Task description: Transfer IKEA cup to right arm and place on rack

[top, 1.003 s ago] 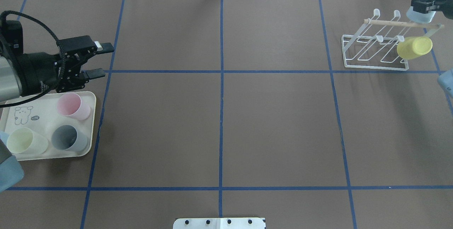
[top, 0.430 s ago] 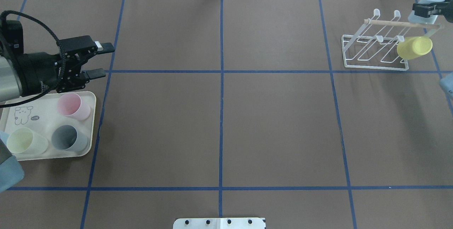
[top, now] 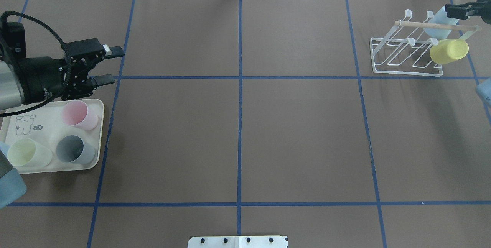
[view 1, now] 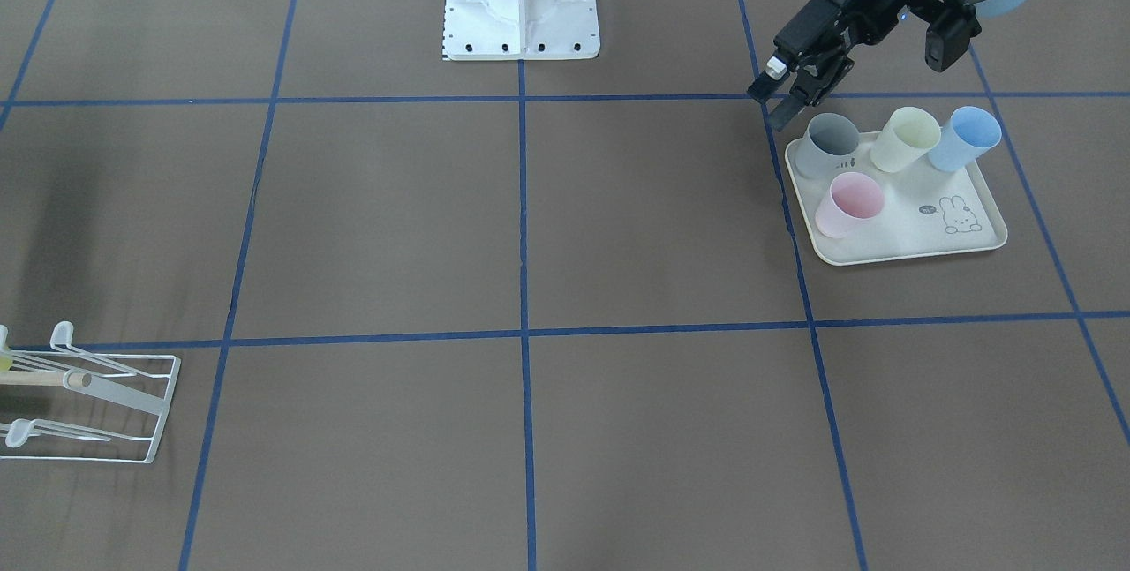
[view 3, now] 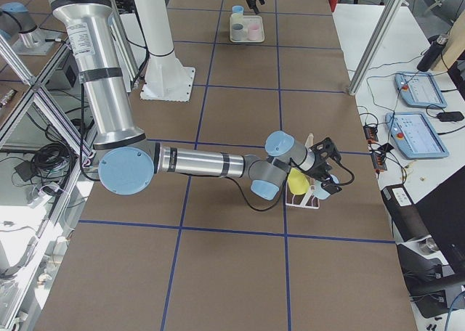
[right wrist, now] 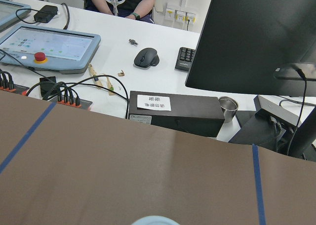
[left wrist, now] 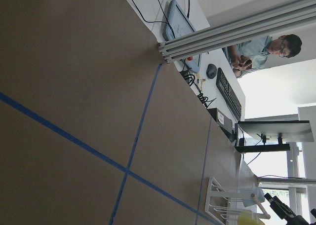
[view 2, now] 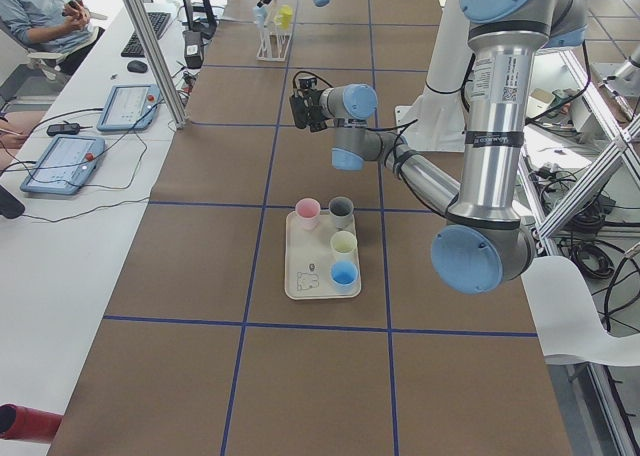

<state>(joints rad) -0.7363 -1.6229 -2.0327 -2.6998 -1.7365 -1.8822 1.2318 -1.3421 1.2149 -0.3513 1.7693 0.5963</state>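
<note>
Two cups on the rack [top: 383,54], far right of your tabletop [top: 299,137]: IKEA cup [top: 437,27], pale blue, tilted under the dowel [top: 414,25]; yellow cup [top: 448,51] nearer. Right hand [top: 460,10] just beside the blue one; it is open, not pinching. Left hand [top: 114,66] spread, empty, beside the tray [top: 50,129] at left.

The overhead camera looks forward and down on the bench [top: 299,133]; the front one faces back, steeply. Side cameras look along it from each end. The first two share the rack [top: 414,24], at 2 and 8 o'clock.
</note>
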